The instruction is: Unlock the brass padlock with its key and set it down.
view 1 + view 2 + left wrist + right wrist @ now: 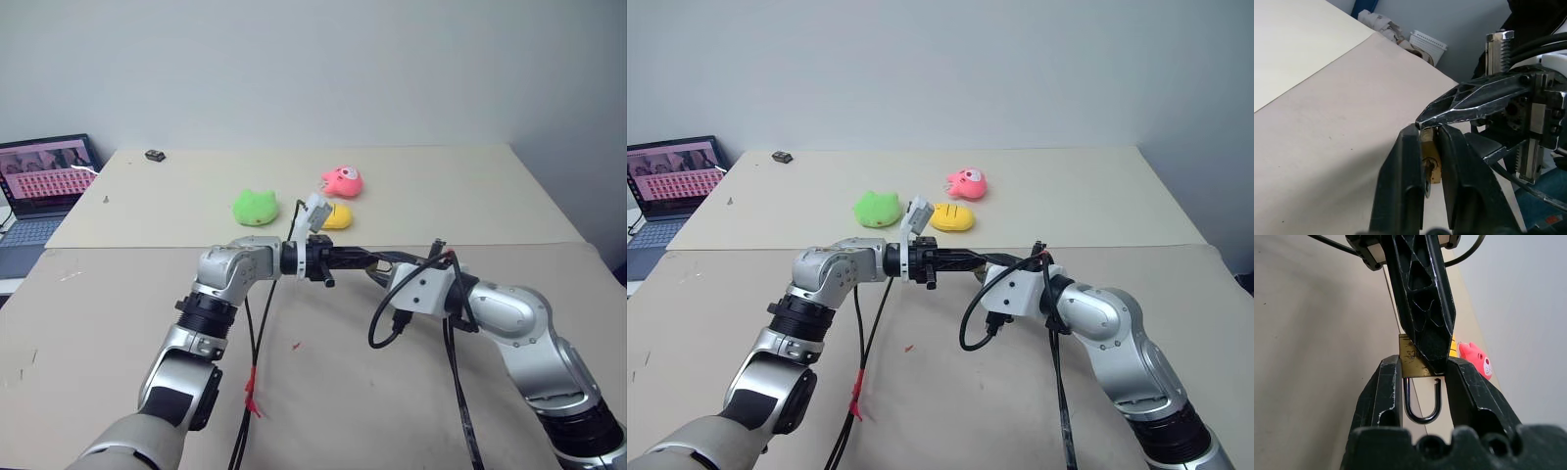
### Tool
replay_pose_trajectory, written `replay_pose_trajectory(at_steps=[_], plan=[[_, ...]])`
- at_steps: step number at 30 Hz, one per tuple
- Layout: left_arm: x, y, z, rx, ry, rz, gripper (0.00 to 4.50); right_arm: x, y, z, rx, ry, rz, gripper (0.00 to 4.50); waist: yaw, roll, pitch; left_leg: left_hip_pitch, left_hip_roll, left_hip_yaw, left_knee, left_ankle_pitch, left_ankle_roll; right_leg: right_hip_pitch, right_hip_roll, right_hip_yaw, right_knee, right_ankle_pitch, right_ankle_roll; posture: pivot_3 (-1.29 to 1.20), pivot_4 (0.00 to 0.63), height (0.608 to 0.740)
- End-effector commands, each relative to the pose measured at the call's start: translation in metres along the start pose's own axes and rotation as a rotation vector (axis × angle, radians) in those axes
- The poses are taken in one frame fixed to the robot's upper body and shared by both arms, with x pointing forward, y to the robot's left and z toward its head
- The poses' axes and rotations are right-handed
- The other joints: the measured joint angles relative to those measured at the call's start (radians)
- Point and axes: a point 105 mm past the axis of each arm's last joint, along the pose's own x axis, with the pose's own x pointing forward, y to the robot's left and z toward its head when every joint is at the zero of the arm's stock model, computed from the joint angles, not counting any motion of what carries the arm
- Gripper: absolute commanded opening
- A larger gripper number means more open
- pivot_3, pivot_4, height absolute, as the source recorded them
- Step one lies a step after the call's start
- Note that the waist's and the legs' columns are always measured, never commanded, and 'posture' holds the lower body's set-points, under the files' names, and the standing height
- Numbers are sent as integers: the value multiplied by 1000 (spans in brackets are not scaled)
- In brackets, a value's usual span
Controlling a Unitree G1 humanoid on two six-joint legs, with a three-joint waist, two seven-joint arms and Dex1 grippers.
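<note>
- Right gripper (1422, 382), two black fingers, clamped on the small squarish brass padlock (1411, 363), thin silver U-shaped shackle (1422, 406) hanging back toward the wrist between the fingers.
- Left gripper (1429, 147) narrowed onto the same lock body from the opposite side, tips meeting the right gripper's tips in mid-air, above the table.
- Silver key made out at the keyway end of the lock, between the left gripper's fingers; cannot tell whether it sits in the keyway.
- Likely risk: two grips on one tiny body, so a twist or pull from either could lever the lock out and drop it.
- Likely risk: black fingertips crowding each other, covering the keyway.
- Below both grippers: beige tabletop (118, 323), seam to a paler table beyond.
- Beyond the grippers: green plush (255, 207), yellow oval plush (951, 217), pink plush (343, 181).
- Farther off to the left gripper's side: open laptop (44, 181); plain pale wall behind.
</note>
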Motion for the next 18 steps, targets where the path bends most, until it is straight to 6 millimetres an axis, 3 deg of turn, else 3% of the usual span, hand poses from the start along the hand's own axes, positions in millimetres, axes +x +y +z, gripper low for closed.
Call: replay_pose_trajectory(at_steps=[1,8,10,15,17,18], plan=[[2,-6,8,43,11,-17,52,-2,-15,19,-65,-63,-48,912,0,0,0,0,0,0,0,0,0,0,0,0,0,0,0,0,150,655],[2,-5,9,41,19,-15,52,-2,-17,18,-68,-58,-56,912,0,1,0,0,0,0,0,0,0,0,0,0,0,0,0,0,150,655],[2,-4,9,38,21,-18,1076,-2,-16,19,-69,-58,-57,912,0,1,0,0,0,0,0,0,0,0,0,0,0,0,0,0,150,655],[3,-8,12,31,11,-43,2898,-2,-17,20,-79,-64,-52,912,0,2,1,0,0,0,0,0,0,0,0,0,0,0,0,0,150,655],[3,-9,13,27,7,-45,3565,-2,-17,20,-81,-66,-52,912,0,2,1,0,0,0,0,0,0,0,0,0,0,0,0,0,150,655],[3,-9,13,29,9,-47,3565,-1,-17,20,-82,-68,-53,912,0,2,1,0,0,0,0,0,0,0,0,0,0,0,0,0,150,655]])
